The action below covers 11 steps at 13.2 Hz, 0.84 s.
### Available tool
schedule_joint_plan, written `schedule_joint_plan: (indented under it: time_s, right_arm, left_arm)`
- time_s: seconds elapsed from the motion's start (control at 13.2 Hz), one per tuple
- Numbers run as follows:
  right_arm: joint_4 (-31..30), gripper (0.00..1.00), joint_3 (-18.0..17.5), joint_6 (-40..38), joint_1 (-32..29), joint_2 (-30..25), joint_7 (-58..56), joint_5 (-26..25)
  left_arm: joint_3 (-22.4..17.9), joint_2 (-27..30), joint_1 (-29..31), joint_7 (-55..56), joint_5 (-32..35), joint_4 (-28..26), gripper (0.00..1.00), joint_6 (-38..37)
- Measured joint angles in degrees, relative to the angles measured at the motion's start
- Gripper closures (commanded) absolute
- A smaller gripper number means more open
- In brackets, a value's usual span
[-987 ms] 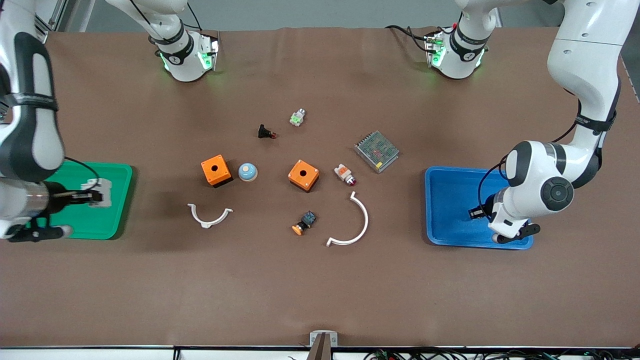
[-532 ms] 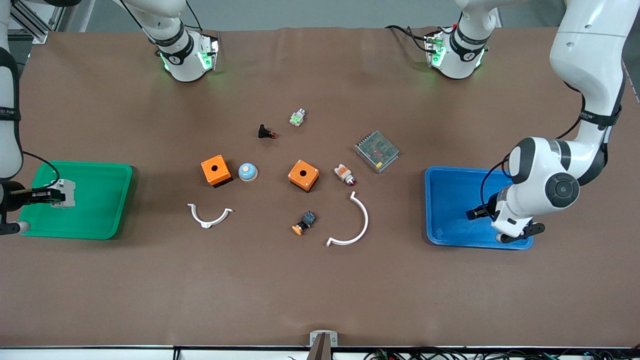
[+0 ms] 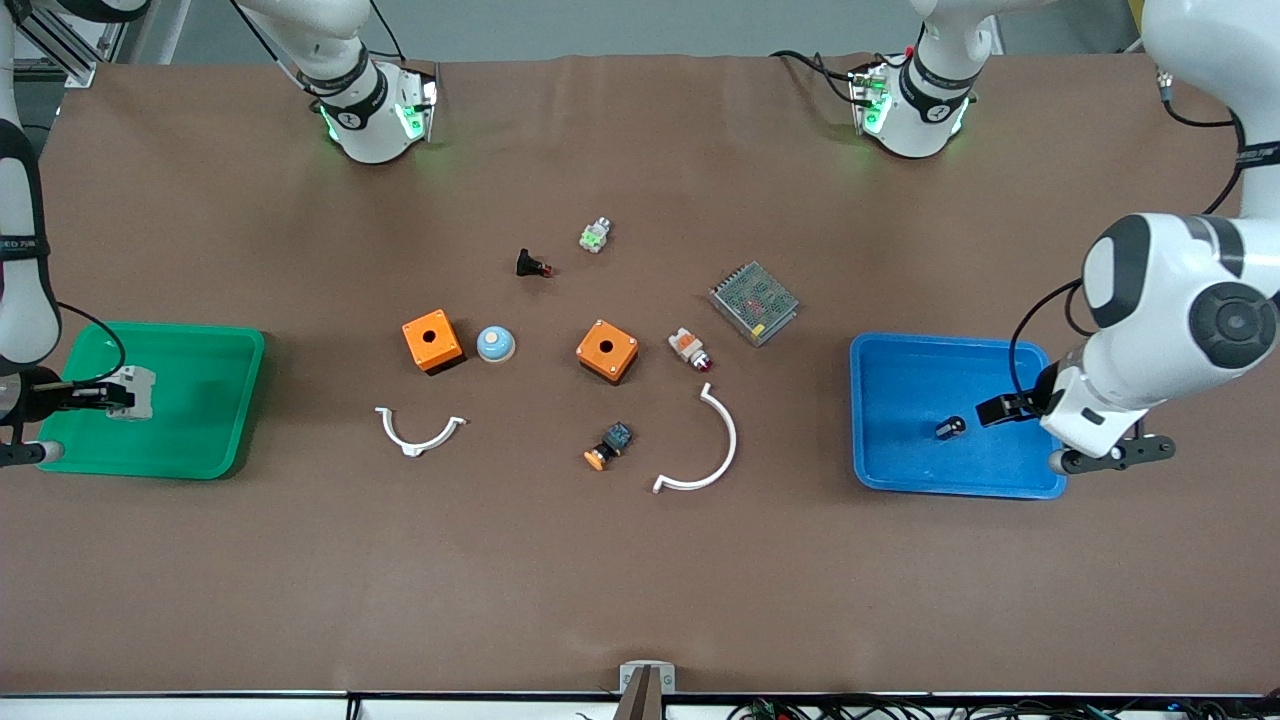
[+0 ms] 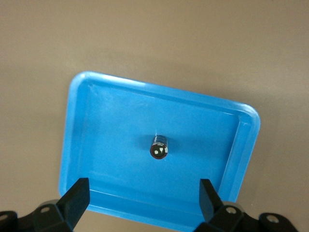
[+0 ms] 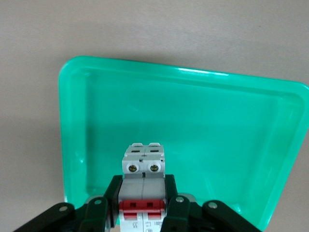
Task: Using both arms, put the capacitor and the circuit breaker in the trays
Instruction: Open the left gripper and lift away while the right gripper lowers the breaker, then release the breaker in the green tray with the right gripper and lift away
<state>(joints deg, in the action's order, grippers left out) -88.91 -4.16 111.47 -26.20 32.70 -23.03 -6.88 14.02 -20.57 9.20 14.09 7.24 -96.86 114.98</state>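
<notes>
The capacitor (image 3: 950, 427), a tiny black cylinder with a pale end face, lies alone in the blue tray (image 3: 900, 360); it also shows in the left wrist view (image 4: 159, 147) in that tray (image 4: 111, 111). My left gripper (image 3: 1000, 409) is open and empty above the tray, beside the capacitor (image 4: 143, 199). My right gripper (image 3: 95, 396) is shut on the white-grey circuit breaker (image 3: 133, 391) with red toggles (image 5: 143, 186) and holds it over the green tray (image 3: 200, 350), which also shows in the right wrist view (image 5: 193, 116).
Between the trays lie two orange boxes (image 3: 432, 340) (image 3: 607, 350), a blue dome (image 3: 495, 344), two white curved clips (image 3: 418, 431) (image 3: 705, 450), a metal mesh module (image 3: 753, 301), an orange-capped button (image 3: 608, 445) and small parts.
My left gripper has let go of the capacitor, which now lies in the blue tray, and the arm has risen and drawn back. My right gripper has carried the circuit breaker toward the green tray's outer edge.
</notes>
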Motion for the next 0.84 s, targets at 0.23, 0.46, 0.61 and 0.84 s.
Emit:
schedule_joint_plan:
  time_s: [0.23,0.46,0.61,0.84]
  right_arm:
    - [-1.1,0.86,0.0,5.0,-1.7,1.1,0.0,0.0]
    - [-1.2,0.86,0.0,7.1,-3.0,3.2,0.0,0.0]
    - [-1.5,0.85,0.0,7.8,-3.6,4.2,0.0,0.0]
    - [-1.8,0.85,0.0,8.7,-4.2,5.0,0.0,0.0]
  left_arm:
    - [0.0,0.2,0.0,-1.7,0.0,6.4,0.0,-6.8]
    - [0.1,1.4,0.0,-4.8,0.0,14.2,0.0,-15.3]
    - [0.1,3.0,0.0,-6.6,0.0,16.6,0.0,-18.6]
    - [0.3,6.3,-0.1,-7.2,-0.1,17.2,0.0,-21.0]
